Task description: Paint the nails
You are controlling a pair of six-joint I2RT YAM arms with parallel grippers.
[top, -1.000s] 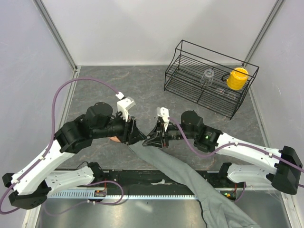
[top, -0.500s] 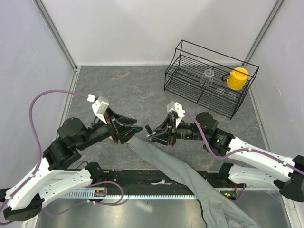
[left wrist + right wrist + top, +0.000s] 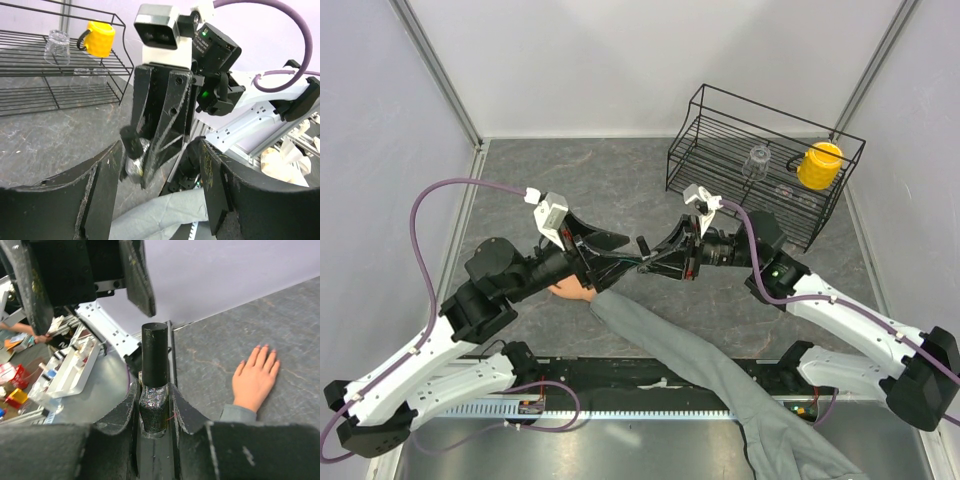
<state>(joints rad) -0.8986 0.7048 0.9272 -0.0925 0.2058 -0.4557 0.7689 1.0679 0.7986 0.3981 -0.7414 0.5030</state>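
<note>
A grey sleeve (image 3: 720, 370) runs in from the near edge to a bare hand (image 3: 255, 379) lying flat, palm down, on the grey table (image 3: 580, 180). The nails (image 3: 258, 346) point away from both grippers. Above the hand, the left gripper (image 3: 618, 253) gapes wider than half a second ago and grips nothing. The right gripper (image 3: 655, 262) is clamped on a small bottle (image 3: 154, 405) with a black cap – both tools have risen and moved farther back. Beyond stands a wire rack (image 3: 780, 116) holding a yellow cup (image 3: 819, 164) and a glass (image 3: 757, 160).
</note>
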